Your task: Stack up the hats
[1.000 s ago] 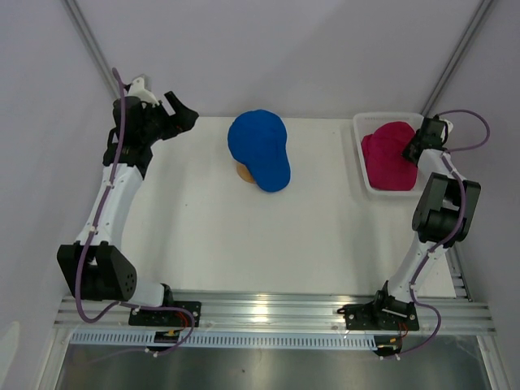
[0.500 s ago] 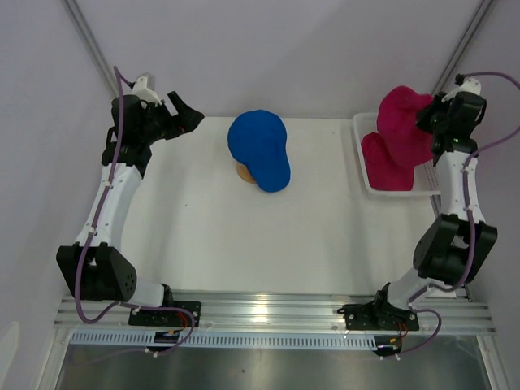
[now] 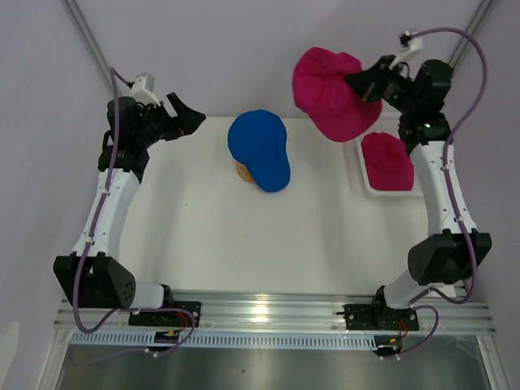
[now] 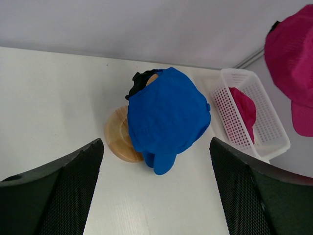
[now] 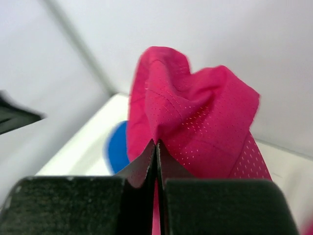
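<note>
A royal blue hat [image 3: 260,149] sits on the tan wooden stand [image 3: 243,172] at the table's back middle; it also shows in the left wrist view [image 4: 166,117]. My right gripper [image 3: 355,84] is shut on a magenta hat [image 3: 329,93] and holds it high in the air, left of the basket; its fabric is pinched between the fingertips [image 5: 156,147]. A second magenta hat [image 3: 387,161] lies in the white mesh basket [image 3: 366,180]. My left gripper [image 3: 185,116] is open and empty, raised at the back left, well apart from the blue hat.
The basket stands at the table's back right edge [image 4: 274,147]. Grey walls and slanted frame poles [image 3: 88,41] close in the back. White tabletop [image 3: 268,236] lies between the arms.
My right gripper has lifted a magenta hat out of the basket and carried it up and to the left. The left arm has hardly moved.
</note>
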